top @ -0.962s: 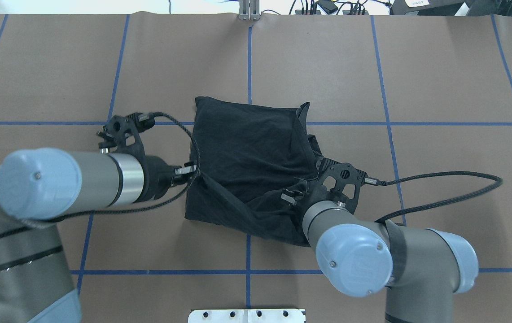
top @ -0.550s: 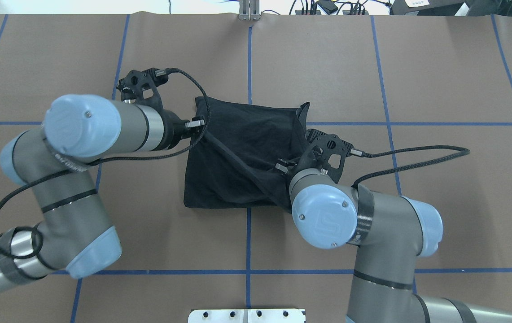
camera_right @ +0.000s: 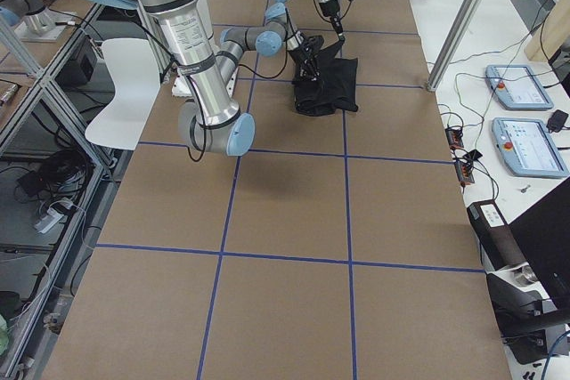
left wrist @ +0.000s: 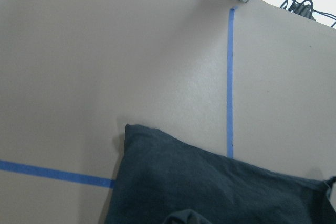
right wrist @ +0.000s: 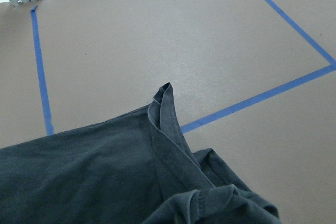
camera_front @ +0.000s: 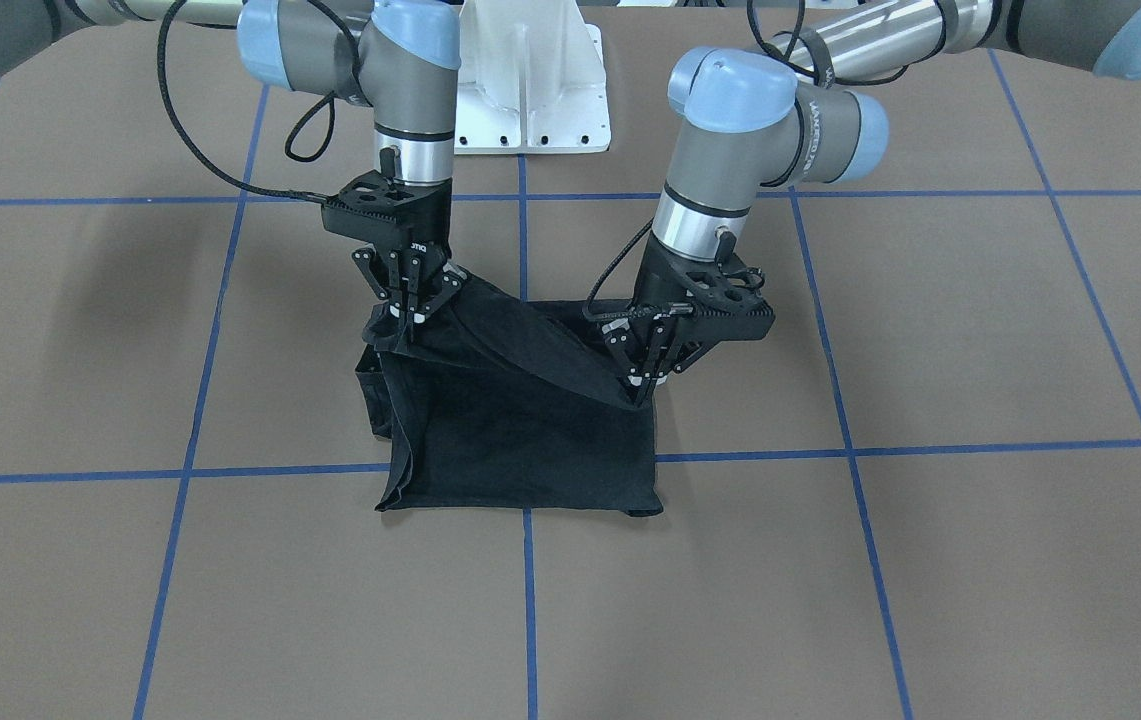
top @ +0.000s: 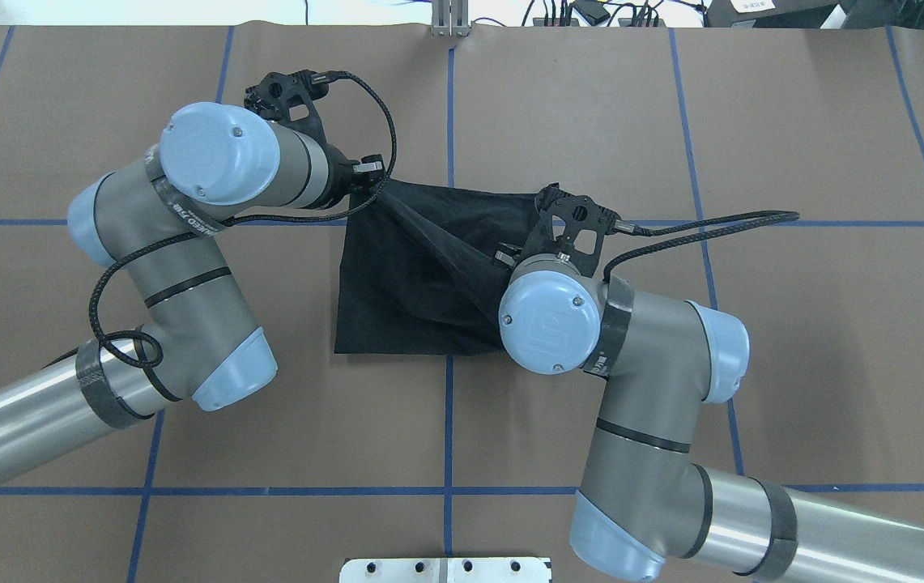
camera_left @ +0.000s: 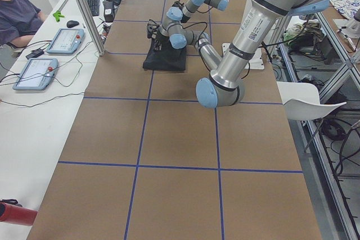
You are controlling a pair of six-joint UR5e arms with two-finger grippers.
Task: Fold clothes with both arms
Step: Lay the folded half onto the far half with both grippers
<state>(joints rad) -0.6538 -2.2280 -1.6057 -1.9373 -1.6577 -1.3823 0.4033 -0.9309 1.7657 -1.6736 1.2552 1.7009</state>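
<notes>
Two corners of the shirt (camera_front: 520,440), centred on the table (camera_front: 830,560), sit in the clenched fingers of my left gripper (camera_front: 643,385) and right gripper (camera_front: 408,312). Within a second I carried them toward the far edge, and I judge the fold nearly closed.

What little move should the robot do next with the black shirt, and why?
Probably carry the right tool further from the white pedestal base, level with the left tool. Both pinch the lifted edge of the black short-sleeved T-shirt, but the left one is already near the shirt's far edge, so the fold hangs slanted.
</notes>
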